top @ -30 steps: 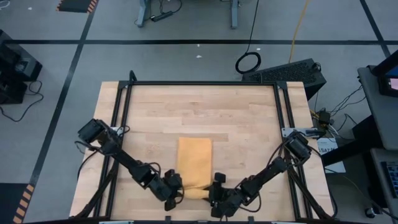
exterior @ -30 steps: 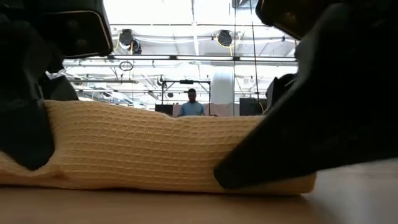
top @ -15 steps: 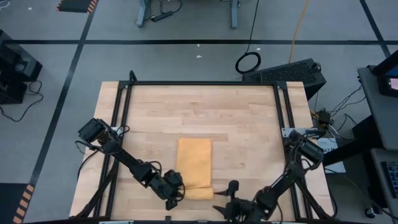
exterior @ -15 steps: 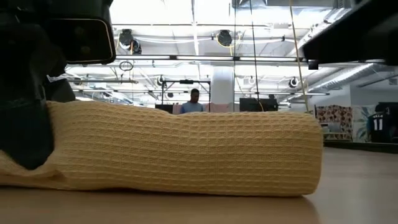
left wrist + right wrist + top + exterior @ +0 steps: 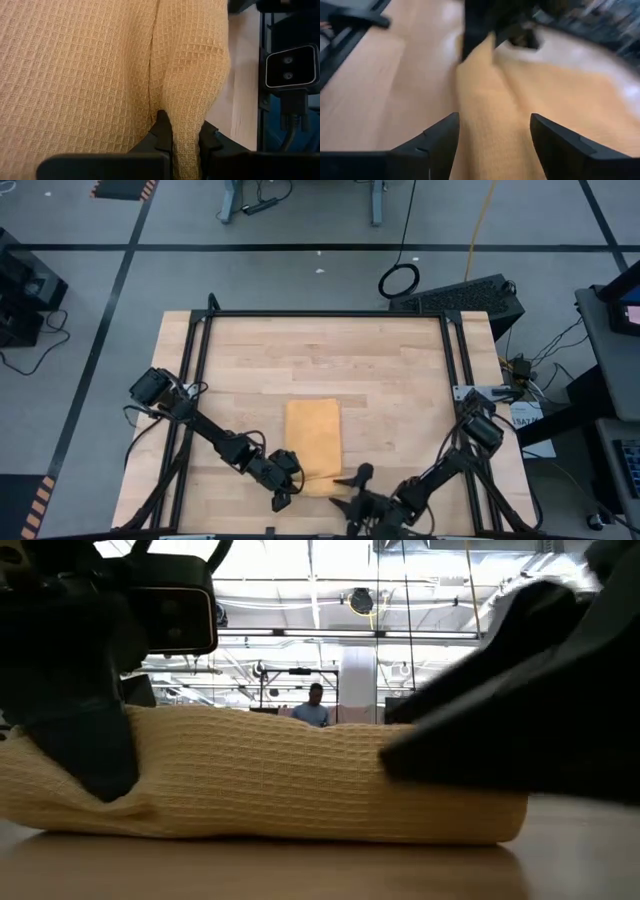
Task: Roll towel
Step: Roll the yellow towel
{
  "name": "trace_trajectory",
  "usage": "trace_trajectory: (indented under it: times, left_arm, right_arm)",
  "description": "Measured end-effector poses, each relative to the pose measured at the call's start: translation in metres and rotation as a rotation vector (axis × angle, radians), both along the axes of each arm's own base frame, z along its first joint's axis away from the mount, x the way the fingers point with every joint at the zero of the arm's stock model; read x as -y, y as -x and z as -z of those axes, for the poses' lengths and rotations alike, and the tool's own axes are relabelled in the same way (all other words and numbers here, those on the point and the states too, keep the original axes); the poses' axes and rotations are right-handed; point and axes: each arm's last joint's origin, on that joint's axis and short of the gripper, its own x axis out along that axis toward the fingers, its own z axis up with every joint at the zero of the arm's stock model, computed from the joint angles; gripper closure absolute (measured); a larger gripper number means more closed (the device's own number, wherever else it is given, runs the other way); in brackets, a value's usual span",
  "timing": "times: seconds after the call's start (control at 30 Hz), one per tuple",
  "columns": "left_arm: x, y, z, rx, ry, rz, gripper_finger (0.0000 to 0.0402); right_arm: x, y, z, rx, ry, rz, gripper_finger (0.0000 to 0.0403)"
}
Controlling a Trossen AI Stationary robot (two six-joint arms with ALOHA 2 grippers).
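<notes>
The mustard-yellow towel (image 5: 312,438) lies flat on the wooden table, and its near end is rolled into a thick roll (image 5: 300,775) that rests on the tabletop. My left gripper (image 5: 287,480) is shut on the roll's left end. My right gripper (image 5: 350,488) is open at the roll's right end. In the right wrist view its two fingers (image 5: 440,142) stand wide apart on either side of the roll (image 5: 485,125). My left gripper pinches the roll's left end (image 5: 186,120) between its two fingers (image 5: 162,132), which slant down from the table's left and point along the roll. The cloth bulges out past the fingers. The roll's underside stays on the table. My right gripper: whether it touches the roll, I cannot tell.
The black frame rails (image 5: 195,380) run along the table's left and right sides. Bare wood (image 5: 320,355) stretches beyond the towel toward the far edge. In the low view a person stands far off in the room behind the table.
My right gripper has let go of the roll's right end, drawn back toward the near right corner, rolled its wrist and come back to the roll's end with its fingers open. My left gripper has carried the roll's left end a little toward the table's right.
</notes>
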Motion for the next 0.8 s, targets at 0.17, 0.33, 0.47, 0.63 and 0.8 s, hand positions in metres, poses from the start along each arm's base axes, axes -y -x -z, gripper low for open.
trace_trajectory:
  times: [0.17, 0.33, 0.47, 0.63, 0.8]
  left_arm:
    - [-0.001, 0.0, 0.0, 0.006, -0.02, -0.01, 0.0373]
    - [0.001, 0.002, 0.001, 0.004, -0.033, -0.004, 0.0368]
    - [0.004, 0.004, 0.001, 0.015, -0.051, 0.019, 0.0364]
    - [0.007, 0.006, 0.001, 0.024, -0.063, 0.026, 0.0362]
    - [0.008, 0.006, 0.001, 0.033, -0.075, 0.04, 0.0361]
  right_arm:
    - [0.015, -0.016, 0.005, -0.087, -0.175, -0.053, 0.0202]
    - [0.022, -0.022, 0.005, -0.086, -0.274, -0.011, 0.0265]
    - [0.022, -0.022, 0.005, -0.084, -0.286, 0.001, 0.0304]
    - [0.009, -0.012, 0.001, -0.112, -0.158, -0.117, 0.0296]
    - [-0.003, 0.003, -0.002, -0.088, -0.089, -0.1, 0.0224]
